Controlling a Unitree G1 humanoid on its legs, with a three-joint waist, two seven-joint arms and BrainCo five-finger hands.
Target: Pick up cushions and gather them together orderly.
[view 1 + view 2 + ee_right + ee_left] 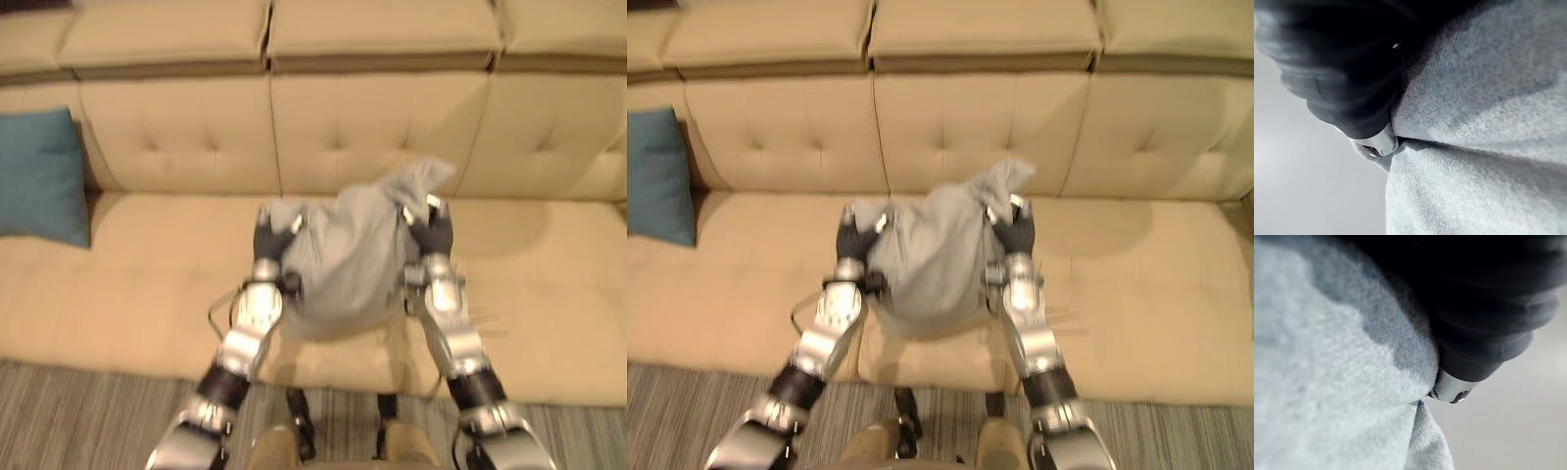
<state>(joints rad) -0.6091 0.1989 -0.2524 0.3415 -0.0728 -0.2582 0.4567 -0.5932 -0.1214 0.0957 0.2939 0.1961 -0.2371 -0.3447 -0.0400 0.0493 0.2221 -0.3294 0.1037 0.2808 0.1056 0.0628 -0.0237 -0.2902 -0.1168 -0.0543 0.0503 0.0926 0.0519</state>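
A soft, crumpled grey cushion (343, 257) of plain fabric is held up between the robot's two hands, clear of the seat of a long beige sofa (147, 257) with a button-tufted backrest. The left hand (266, 240) is clamped on one upper corner of the grey cushion and the right hand (432, 232) on the opposite one. The cloth is bunched and squeezed at both grips, and a loose corner is pushed up above the right hand. A square teal cushion (39, 178) is propped against the backrest at the sofa's far left end, well apart from the grey cushion. A grey striped carpet (88, 411) is seen in front of the sofa.
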